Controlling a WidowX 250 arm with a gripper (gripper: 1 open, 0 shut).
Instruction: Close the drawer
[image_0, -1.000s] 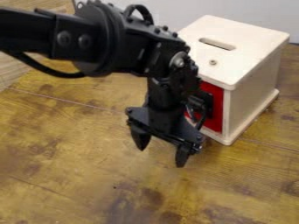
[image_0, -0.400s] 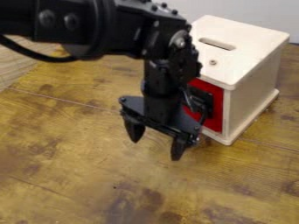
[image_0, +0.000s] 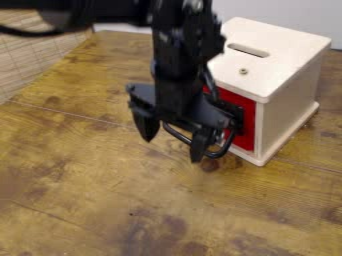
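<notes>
The drawer (image_0: 243, 113) is in the cabinet (image_0: 277, 58), near the far right corner of the tabletop (image_0: 80, 185). Its red front faces the left edge of the tabletop. Most of that front looks very close to the cabinet, so I think the drawer is shut or almost shut. The claw hides part of it, so I cannot tell if a thin gap is left. I can't see any of the pale wood inside.

The big black handle (image_0: 214, 153) sticks out from the red front, toward the left edge. The claw (image_0: 174, 142) is right by it. Its two fingers are spread wide apart, with nothing pinched between them that I can see. I cannot tell if one finger touches the handle.

So most of the job looks done. What may be left is a small push on the red front, if it is not all the way in, and then moving the claw away. The handle could catch on a finger and pull the drawer out again.

I can't read any words, labels or brand names here.
</notes>
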